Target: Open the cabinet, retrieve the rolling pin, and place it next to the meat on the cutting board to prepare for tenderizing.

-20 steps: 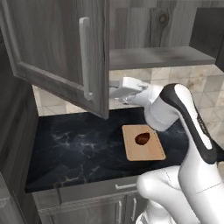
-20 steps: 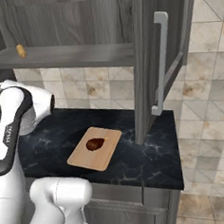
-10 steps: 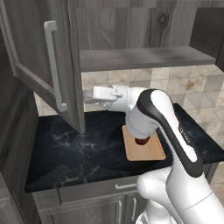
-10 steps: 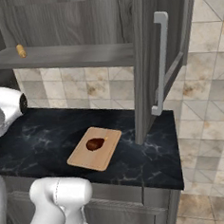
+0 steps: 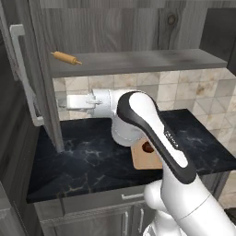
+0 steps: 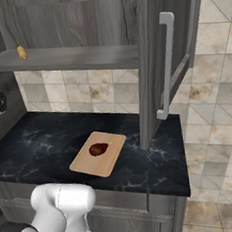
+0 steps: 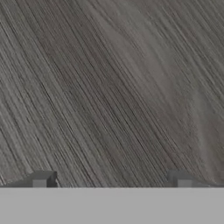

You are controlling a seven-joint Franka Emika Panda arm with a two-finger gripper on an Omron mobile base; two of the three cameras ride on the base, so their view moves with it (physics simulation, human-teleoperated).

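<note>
The cabinet (image 5: 115, 27) stands open, its left door (image 5: 39, 78) swung wide and its right door (image 6: 155, 60) also open. The rolling pin (image 5: 66, 57) lies at the left end of the shelf, and its end (image 6: 22, 52) shows in the right base view. On the counter, the cutting board (image 6: 98, 154) carries the meat (image 6: 98, 149); my arm half hides the board (image 5: 150, 161) in the left base view. My gripper (image 5: 59, 102) points left, under the shelf, close against the left door's inner face. Its fingertips (image 7: 41, 179) stand wide apart, open and holding nothing.
The black marble counter (image 5: 83, 161) runs under the cabinet, with a tiled wall (image 6: 101, 92) behind. A dark tall unit (image 5: 11, 152) borders the counter's left end. The right door's long handle (image 6: 165, 64) hangs over the counter's right part.
The left door has swung much further open, to the left. My arm has swept left with it, under the shelf, uncovering the rolling pin. The jaws have stayed open.
</note>
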